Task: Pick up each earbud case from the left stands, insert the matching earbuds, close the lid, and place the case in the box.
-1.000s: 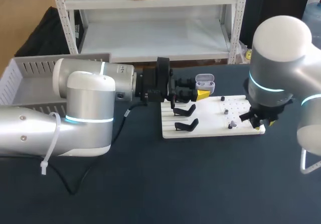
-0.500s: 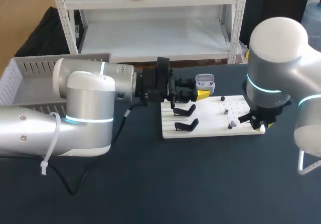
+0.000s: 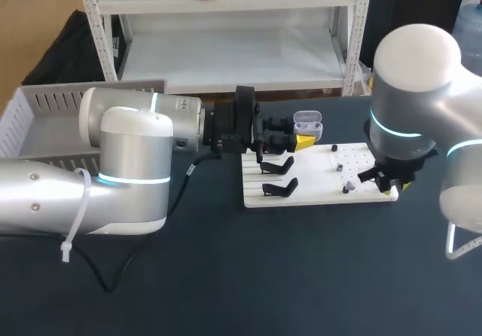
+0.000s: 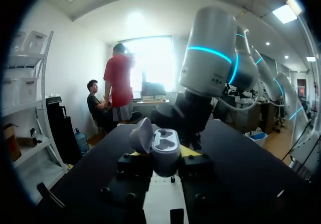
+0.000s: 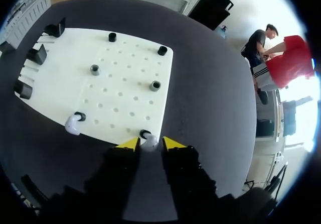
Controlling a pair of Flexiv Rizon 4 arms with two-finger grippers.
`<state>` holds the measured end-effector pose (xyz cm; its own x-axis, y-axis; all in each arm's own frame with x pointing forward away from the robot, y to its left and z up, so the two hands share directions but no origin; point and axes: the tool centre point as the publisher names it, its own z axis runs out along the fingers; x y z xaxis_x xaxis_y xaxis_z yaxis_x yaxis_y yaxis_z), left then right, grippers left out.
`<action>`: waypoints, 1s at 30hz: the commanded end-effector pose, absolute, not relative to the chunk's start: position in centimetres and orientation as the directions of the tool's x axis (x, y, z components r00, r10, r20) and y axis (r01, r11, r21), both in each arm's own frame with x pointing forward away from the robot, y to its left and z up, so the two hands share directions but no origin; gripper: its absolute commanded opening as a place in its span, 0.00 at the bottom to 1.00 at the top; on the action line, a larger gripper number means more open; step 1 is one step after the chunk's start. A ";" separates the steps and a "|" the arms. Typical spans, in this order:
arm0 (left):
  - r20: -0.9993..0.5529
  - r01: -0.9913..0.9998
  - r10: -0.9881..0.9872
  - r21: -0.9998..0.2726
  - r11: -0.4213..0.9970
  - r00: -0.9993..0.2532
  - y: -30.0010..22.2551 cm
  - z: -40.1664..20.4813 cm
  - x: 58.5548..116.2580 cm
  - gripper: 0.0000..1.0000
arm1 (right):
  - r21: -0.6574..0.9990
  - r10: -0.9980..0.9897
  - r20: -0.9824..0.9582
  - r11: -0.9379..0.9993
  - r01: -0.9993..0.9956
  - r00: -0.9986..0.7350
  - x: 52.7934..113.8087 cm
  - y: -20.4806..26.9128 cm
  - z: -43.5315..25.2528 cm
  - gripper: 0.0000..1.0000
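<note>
My left gripper (image 4: 164, 156) is shut on an open grey-white earbud case (image 4: 164, 146), held upright above the back left of the white board (image 3: 316, 178). Its lid leans off to one side and both earbud wells show. In the head view the case (image 3: 307, 119) sits just past my left gripper (image 3: 300, 136). My right gripper (image 5: 150, 143) is low over the board's front right corner, and its yellow tips press a white earbud (image 5: 149, 142) from both sides beside a black socket. A second white earbud (image 5: 72, 125) lies by another socket further along that edge.
Black case stands (image 3: 280, 187) line the board's left side. Several small black and grey sockets (image 5: 155, 86) stud the board (image 5: 120, 83). A grey slatted box (image 3: 45, 110) stands at the table's back left. Dark bare table lies in front of the board.
My right gripper's fingers have drawn in around the white earbud at the board's corner. The left arm and the case have not moved.
</note>
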<state>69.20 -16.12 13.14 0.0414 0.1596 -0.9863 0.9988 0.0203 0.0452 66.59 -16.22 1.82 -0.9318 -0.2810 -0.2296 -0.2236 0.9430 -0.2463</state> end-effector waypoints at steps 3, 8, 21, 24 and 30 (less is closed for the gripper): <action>-0.986 0.999 0.161 0.045 0.020 0.041 -16.2 13.1 69.3 0.00 | -0.247 -0.285 -0.227 0.942 -0.228 -0.931 66.4 -15.9 1.9 0.29; -0.986 0.999 0.161 0.045 0.020 0.041 -16.2 13.1 69.3 0.00 | -0.246 -0.288 -0.226 0.941 -0.232 -0.931 66.4 -15.8 1.9 0.29; -0.986 0.999 0.161 0.045 0.020 0.041 -16.2 13.1 69.3 0.00 | -0.252 -0.273 -0.217 0.943 -0.217 -0.937 66.4 -16.0 1.8 0.00; -0.986 0.999 0.161 0.045 0.020 0.041 -16.2 13.1 69.3 0.00 | -0.252 -0.270 -0.215 0.944 -0.213 -0.939 66.5 -16.1 2.0 0.00; -0.986 0.999 0.161 0.045 0.020 0.041 -16.2 13.1 69.3 0.00 | -0.247 -0.255 -0.233 0.949 -0.196 -0.939 66.1 -16.5 3.9 0.00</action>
